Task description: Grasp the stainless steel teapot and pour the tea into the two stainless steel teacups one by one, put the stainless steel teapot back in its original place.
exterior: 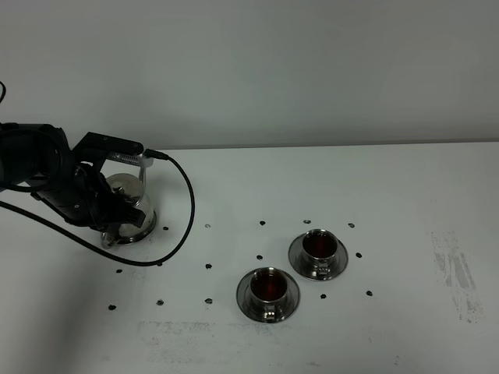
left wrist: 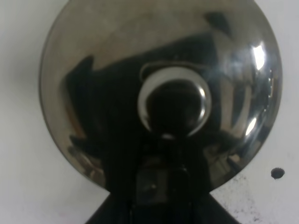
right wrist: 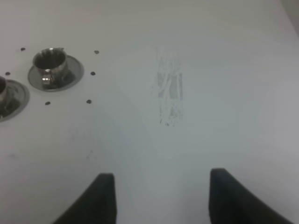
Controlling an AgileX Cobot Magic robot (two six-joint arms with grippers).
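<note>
Tea already shows dark in both stainless steel teacups: the near one (exterior: 268,290) and the far one (exterior: 318,251), each on its own saucer right of centre on the white table (exterior: 374,187). So you are, I judge, on the last step, returning the pot. The stainless steel teapot (exterior: 127,204) stands upright at the left, low on what looks like its original place (exterior: 143,231), a shiny rim showing beneath it. From above, the left wrist view fills with the lid and its knob (left wrist: 172,108).

The left gripper (exterior: 109,222) hangs over the pot's handle side, and its pincer is clamped on the handle. The right gripper (right wrist: 157,198) waits well away over bare table, fingers apart.

Next, confirm the pot sits flat and centred, then release and back off without nudging it.
</note>
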